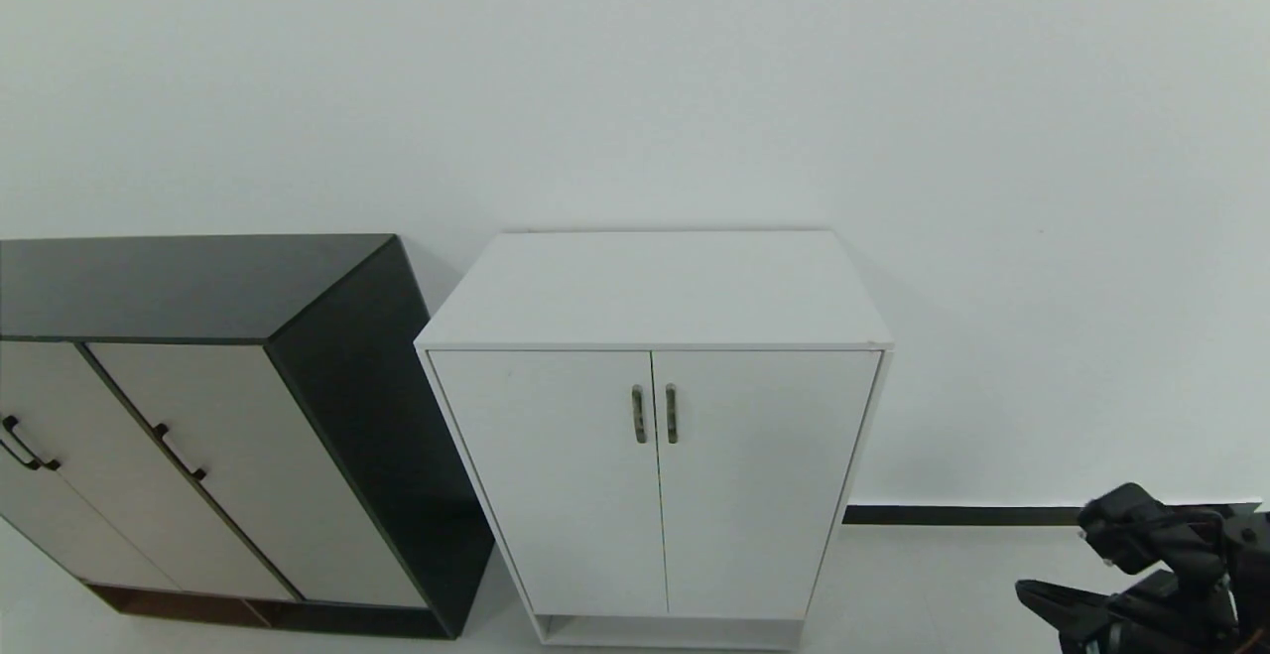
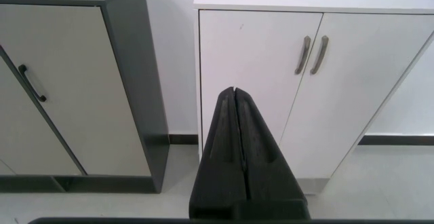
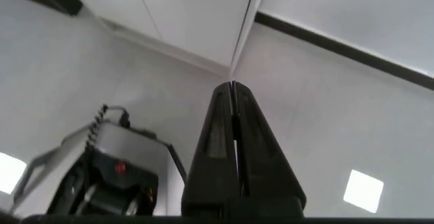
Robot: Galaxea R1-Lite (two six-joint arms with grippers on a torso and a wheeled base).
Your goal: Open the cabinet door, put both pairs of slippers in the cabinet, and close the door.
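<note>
The white cabinet (image 1: 655, 287) stands against the wall (image 1: 635, 78), straight ahead of the robot. Its two doors (image 1: 556, 475) are shut flush. The pair of slim metal handles (image 1: 639, 414) sit upright side by side at the middle seam. Just beside it, on the robot's left, is a dark cabinet (image 1: 198, 287) with pale doors, also closed.

The left gripper (image 2: 234, 91) is held in the air facing the white cabinet's front, well short of it, its fingers pressed together on nothing. The right gripper (image 3: 232, 85) hangs low over the floor (image 3: 325, 115) off the cabinet's right side, its fingers likewise together and bare. A black skirting strip (image 1: 952, 514) runs along the wall's foot.
</note>
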